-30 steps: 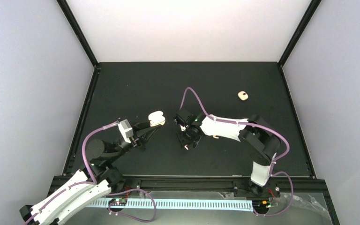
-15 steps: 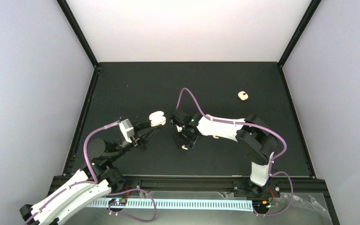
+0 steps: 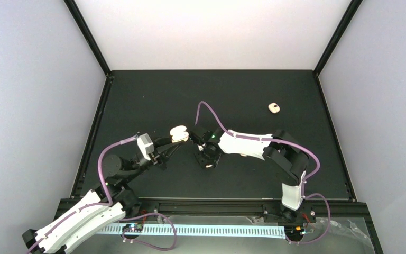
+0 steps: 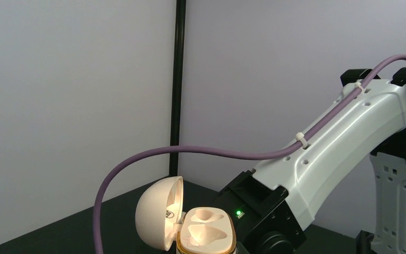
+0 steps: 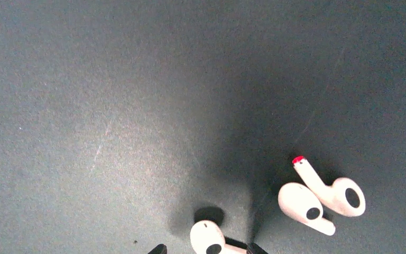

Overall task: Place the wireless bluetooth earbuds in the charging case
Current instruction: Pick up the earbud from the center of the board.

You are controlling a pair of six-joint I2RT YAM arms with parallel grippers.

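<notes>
- Change over the last second: right arm [image 3: 246,144] has swung left; right gripper [image 3: 208,163] now stands closer to the charging case [image 3: 178,133] than before; the case itself has barely shifted.
- Right gripper: fingers part-closed, around one earbud [image 5: 206,237] but not yet gripping it; its shadow touches it on the mat [image 5: 111,106], so judged not lifted.
- Left gripper [image 3: 173,139]: closed on the charging case, holding it off the mat; lid [image 4: 157,214] hinged open; both sockets [image 4: 207,215] look empty.
- Meaning: carry not begun; insertion not begun; next move is to close on the earbud and lift it.
- Around: two loose earbuds [image 5: 297,202] [image 5: 338,198] lie touching on the mat, near the one between the fingers; a small cream object [image 3: 274,108] sits well apart at far right, too small to identify.
- In the way: lid opens to the side away from the right arm, so approach looks free; purple cable [image 4: 190,151] arcs above the case; grip is fingertip-only, so slip is the risk.
</notes>
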